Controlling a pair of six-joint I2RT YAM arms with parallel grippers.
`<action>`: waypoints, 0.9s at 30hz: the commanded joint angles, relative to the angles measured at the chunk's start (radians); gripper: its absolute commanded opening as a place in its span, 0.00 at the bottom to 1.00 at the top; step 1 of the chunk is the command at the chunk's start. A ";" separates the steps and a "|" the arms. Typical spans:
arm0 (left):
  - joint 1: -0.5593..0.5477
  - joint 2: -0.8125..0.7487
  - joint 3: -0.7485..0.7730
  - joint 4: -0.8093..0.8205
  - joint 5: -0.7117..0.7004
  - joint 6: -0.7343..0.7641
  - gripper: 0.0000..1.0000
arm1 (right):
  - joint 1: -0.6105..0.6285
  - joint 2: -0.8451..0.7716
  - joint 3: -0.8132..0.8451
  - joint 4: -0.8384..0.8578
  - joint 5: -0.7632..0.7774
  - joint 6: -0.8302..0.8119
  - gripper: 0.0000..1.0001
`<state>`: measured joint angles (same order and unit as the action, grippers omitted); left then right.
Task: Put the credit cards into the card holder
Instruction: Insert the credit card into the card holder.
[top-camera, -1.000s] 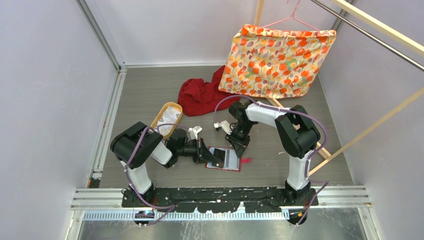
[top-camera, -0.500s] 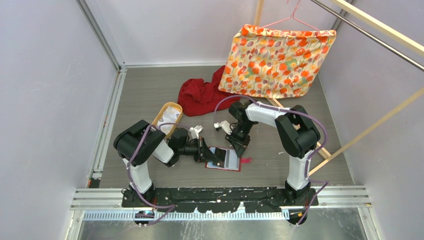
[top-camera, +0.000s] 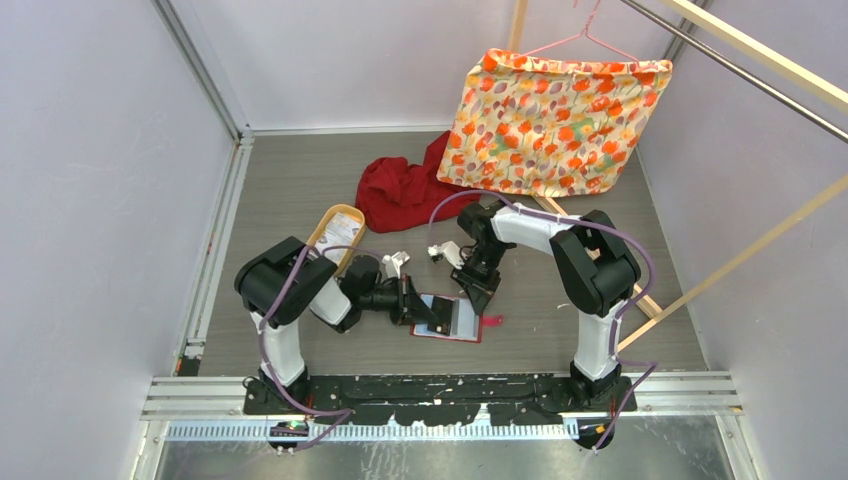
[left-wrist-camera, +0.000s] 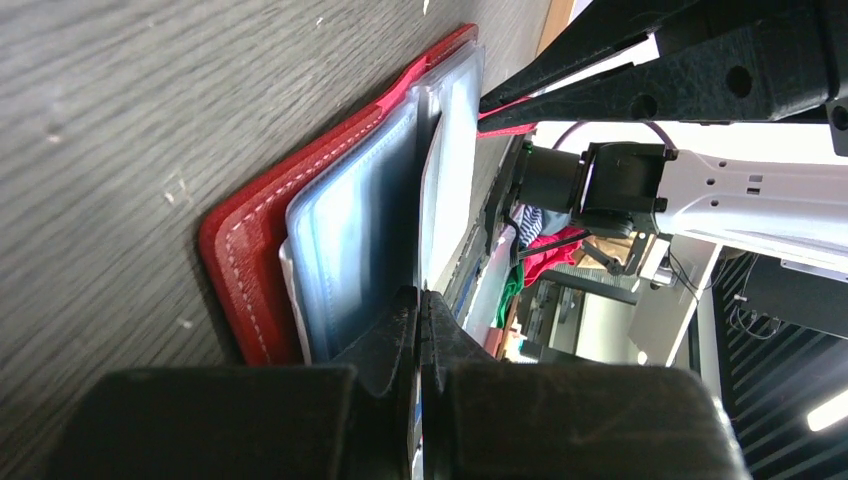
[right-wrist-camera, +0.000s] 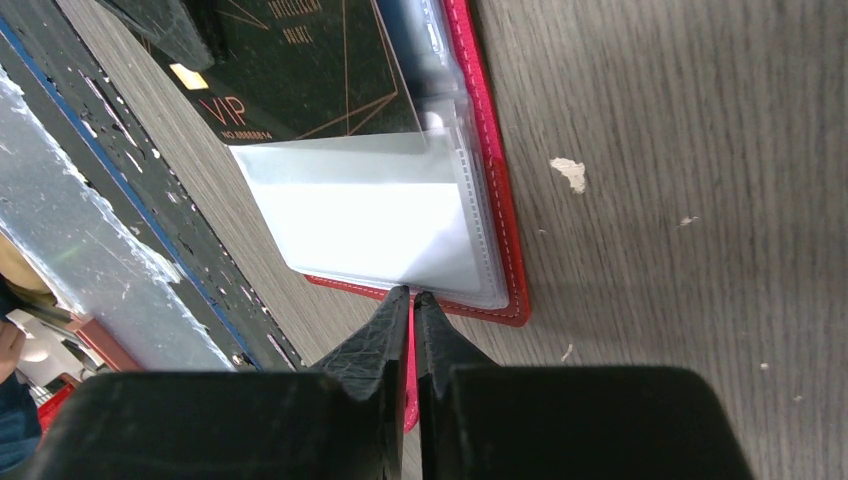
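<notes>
The red card holder lies open on the floor between the arms, its clear sleeves fanned up. My left gripper is shut on a thin credit card seen edge-on, whose far end sits among the sleeves. In the top view the left gripper is at the holder's left side. My right gripper is shut on the holder's red tab at its edge. A black VIP card lies partly under a clear sleeve.
A tan oval tray with pale cards stands behind the left arm. A red cloth lies behind, a floral cloth hangs on a hanger, and wooden bars cross the right side. Walls close in on the left and back.
The left arm's elbow has swung a little to the right, nudging its gripper toward the holder. The right arm and the holder have stayed put.
</notes>
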<state>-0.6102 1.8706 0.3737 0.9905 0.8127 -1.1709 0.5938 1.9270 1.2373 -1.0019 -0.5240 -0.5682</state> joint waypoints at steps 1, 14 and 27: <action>-0.017 0.027 0.027 0.023 0.002 0.005 0.00 | 0.006 -0.007 0.032 0.003 0.005 0.008 0.11; -0.051 0.063 0.013 0.092 -0.088 -0.010 0.00 | 0.009 -0.008 0.031 0.005 0.002 0.011 0.11; -0.055 0.059 -0.027 0.155 -0.189 -0.006 0.00 | 0.013 -0.008 0.032 0.004 0.002 0.011 0.11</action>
<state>-0.6632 1.9247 0.3656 1.1191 0.7212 -1.1984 0.5941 1.9270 1.2388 -1.0019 -0.5159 -0.5678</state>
